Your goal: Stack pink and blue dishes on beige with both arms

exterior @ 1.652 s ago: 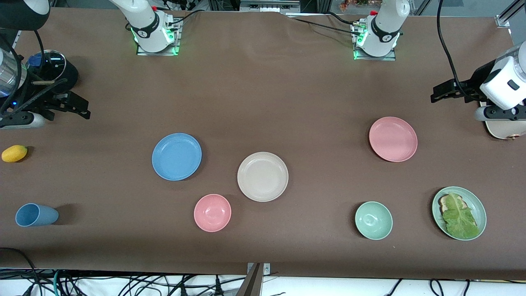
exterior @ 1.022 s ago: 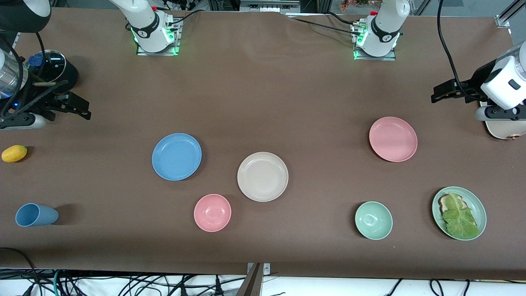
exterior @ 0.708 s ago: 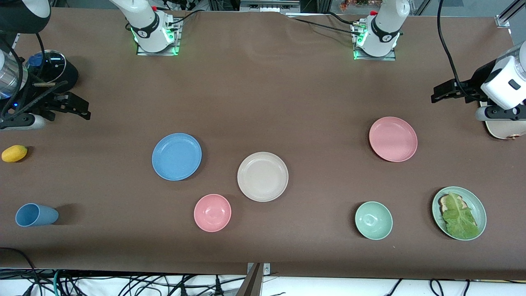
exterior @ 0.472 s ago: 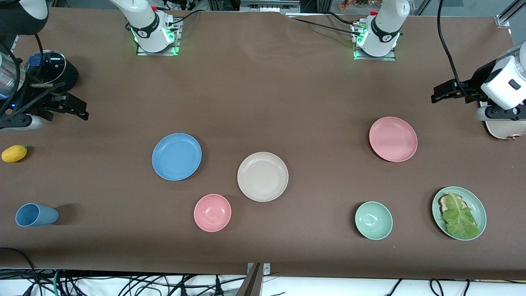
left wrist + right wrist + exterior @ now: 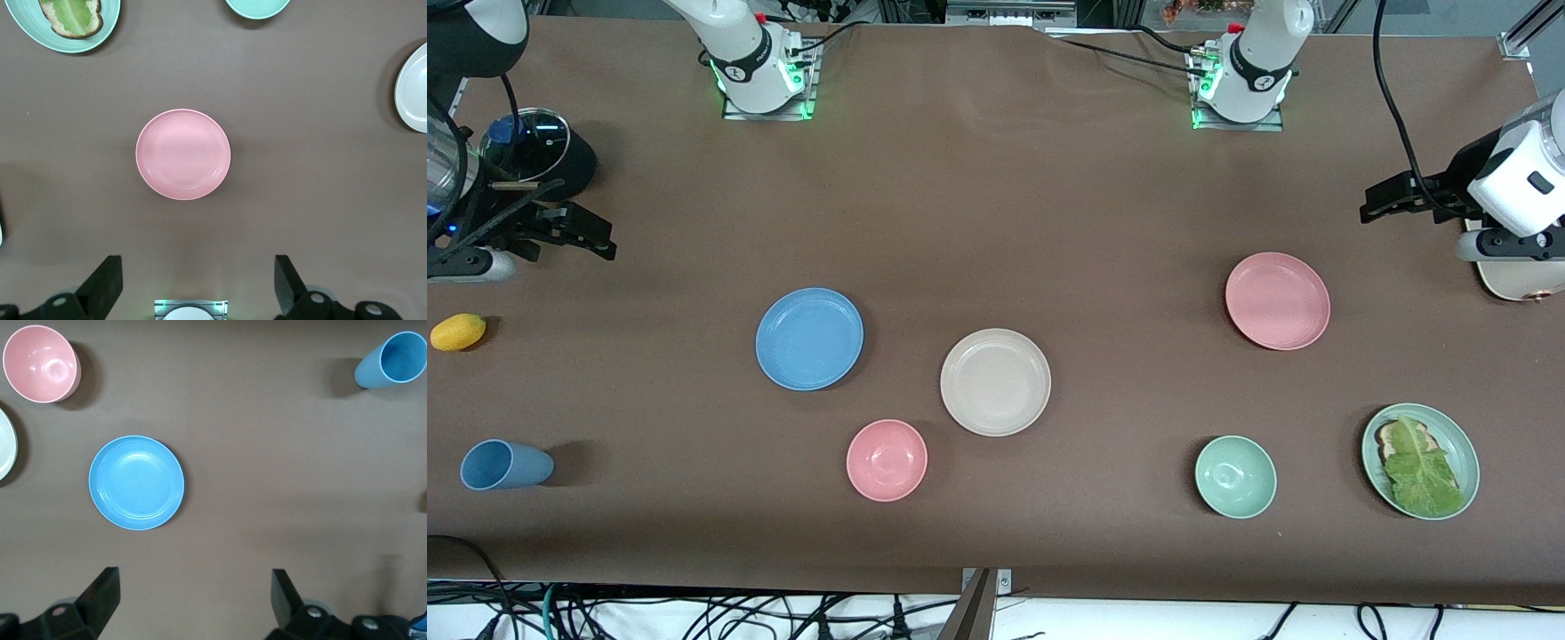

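Smooth round plates (image 5: pixel 810 339); matte tbl (image 5: pixel 996 204)

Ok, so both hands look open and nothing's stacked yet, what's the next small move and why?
Probably lower the right hand toward the blue plate's rim. It hangs open above the table near that plate, nothing is stacked, and the beige plate beside it is bare. The left hand, open too, could likewise drop toward the pink plate.
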